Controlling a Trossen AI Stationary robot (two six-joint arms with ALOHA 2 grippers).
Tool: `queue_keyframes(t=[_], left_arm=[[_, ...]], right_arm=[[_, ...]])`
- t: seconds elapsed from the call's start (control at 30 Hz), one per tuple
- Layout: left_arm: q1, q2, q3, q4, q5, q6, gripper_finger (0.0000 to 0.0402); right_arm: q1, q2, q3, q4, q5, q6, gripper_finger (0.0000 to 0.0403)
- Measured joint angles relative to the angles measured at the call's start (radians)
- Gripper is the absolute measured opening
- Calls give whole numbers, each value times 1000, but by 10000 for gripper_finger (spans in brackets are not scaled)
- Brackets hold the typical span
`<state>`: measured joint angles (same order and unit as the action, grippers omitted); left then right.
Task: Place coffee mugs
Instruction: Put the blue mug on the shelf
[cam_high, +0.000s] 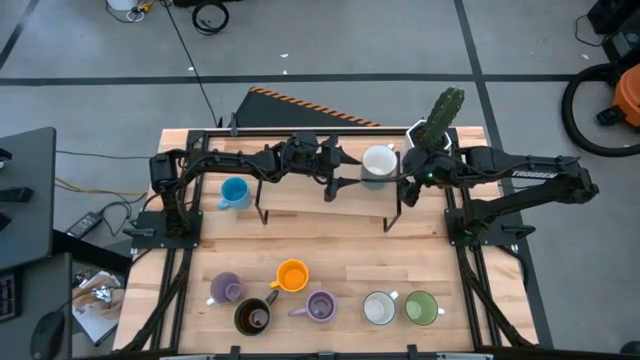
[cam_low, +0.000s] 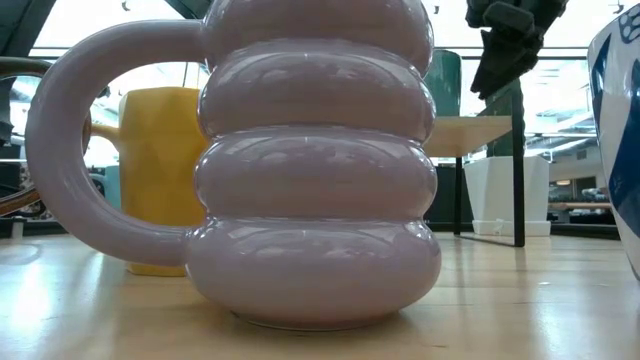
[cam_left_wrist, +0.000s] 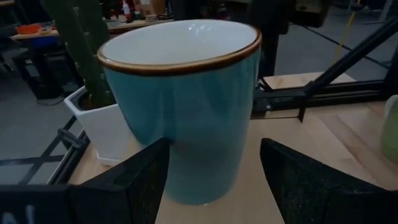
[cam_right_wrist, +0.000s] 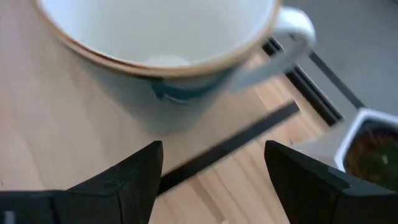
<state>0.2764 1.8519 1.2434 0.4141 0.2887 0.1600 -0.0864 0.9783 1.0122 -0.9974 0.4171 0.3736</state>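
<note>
Along the near edge stand six mugs: a lavender mug (cam_high: 225, 289), brown mug (cam_high: 252, 317), orange mug (cam_high: 291, 275), a second lavender mug (cam_high: 320, 306), a white mug (cam_high: 379, 308) and a green mug (cam_high: 421, 308). Farther back, both arms reach inward over a raised shelf (cam_high: 300, 196). The left gripper (cam_high: 333, 178) and right gripper (cam_high: 408, 178) are both spread wide and hold nothing, flanking a pale teal mug (cam_high: 378, 163) on the shelf. A blue mug (cam_high: 234, 192) sits at the left. The cactus pot (cam_high: 438, 122) stands just beyond the right gripper

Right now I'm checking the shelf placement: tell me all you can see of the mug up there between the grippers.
The teal mug stands upright on the raised wooden shelf: glossy ceramic look, white inside, brown rim, pale handle. It looks empty. The open left gripper and right gripper flank it without touching; the cactus pot stands just behind.
</note>
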Motion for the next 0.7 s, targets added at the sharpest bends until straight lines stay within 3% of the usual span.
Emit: queue_keyframes(t=[0.4, 0.7], left_arm=[[-1, 0, 0, 63, 27, -21, 258], [8, 0, 0, 93, -30, -17, 258]], right_arm=[[47, -12, 0, -35, 6, 94, 281], [112, 66, 2, 52, 72, 139, 281]])
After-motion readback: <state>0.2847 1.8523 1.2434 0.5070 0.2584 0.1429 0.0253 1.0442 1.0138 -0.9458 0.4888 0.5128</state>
